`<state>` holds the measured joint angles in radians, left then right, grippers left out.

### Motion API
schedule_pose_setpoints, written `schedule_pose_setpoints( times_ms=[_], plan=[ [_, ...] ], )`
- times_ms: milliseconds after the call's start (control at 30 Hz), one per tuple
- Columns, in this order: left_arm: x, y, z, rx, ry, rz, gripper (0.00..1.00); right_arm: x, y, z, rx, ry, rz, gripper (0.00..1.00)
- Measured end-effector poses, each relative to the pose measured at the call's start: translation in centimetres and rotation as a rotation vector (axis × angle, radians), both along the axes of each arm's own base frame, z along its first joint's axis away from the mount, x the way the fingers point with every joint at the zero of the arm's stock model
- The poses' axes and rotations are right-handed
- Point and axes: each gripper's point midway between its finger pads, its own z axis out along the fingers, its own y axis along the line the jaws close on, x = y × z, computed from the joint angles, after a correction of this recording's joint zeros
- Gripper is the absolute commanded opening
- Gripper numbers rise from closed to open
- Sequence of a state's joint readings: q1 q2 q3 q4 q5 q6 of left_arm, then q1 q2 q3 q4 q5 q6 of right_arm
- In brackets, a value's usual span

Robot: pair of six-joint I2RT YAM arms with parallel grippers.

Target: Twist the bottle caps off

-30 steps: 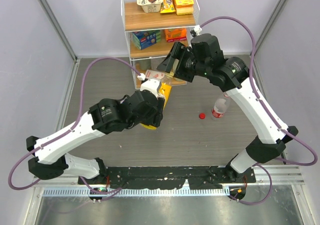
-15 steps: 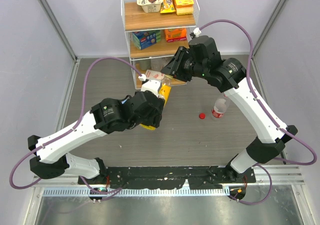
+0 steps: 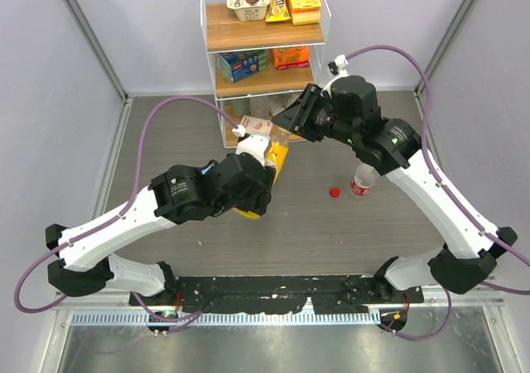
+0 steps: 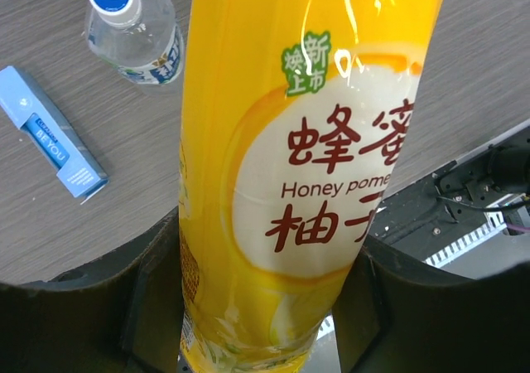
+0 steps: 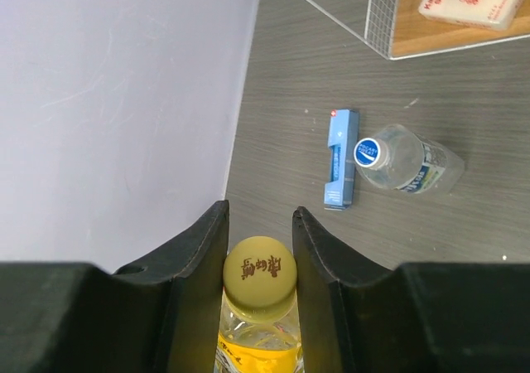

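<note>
The yellow-orange juice bottle (image 4: 290, 182) is held up off the table, my left gripper (image 4: 261, 302) shut on its lower body. My right gripper (image 5: 259, 253) is shut on its yellow cap (image 5: 259, 275), one finger pressing each side. From the top view the bottle (image 3: 277, 153) shows between the left wrist and my right gripper (image 3: 287, 126). The short water bottle (image 5: 406, 164) with a blue cap stands on the table beyond. The clear bottle with a red label (image 3: 362, 182) sits under the right arm, with a loose red cap (image 3: 334, 192) to its left.
A small blue box (image 5: 341, 170) lies beside the water bottle. A wire shelf rack (image 3: 265, 50) with snack boxes stands at the back, close behind both grippers. A grey wall (image 5: 116, 99) borders the table on that side.
My right gripper was open over the cap and has shut on it. The right arm has shifted a little to the right. The left arm keeps its hold on the bottle.
</note>
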<state>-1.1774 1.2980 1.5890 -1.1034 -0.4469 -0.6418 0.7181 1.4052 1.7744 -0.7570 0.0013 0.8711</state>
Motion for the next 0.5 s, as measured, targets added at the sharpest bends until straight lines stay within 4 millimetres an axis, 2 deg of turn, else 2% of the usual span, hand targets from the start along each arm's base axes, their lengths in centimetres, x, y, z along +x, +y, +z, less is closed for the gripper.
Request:
schedule_pose_setpoints(
  times_ms=[167, 500],
  plan=[
    [-0.7, -0.4, 0.7, -0.054, -0.004, -0.045, 0.0, -1.1, -0.3, 1.4, 0.092, -0.094, 0.029, 0.01],
    [-2.1, -0.8, 2.3, -0.201, -0.006, -0.109, 0.0, -3.1, 1.3, 4.7, 0.284, -0.272, 0.22, 0.01]
  ],
)
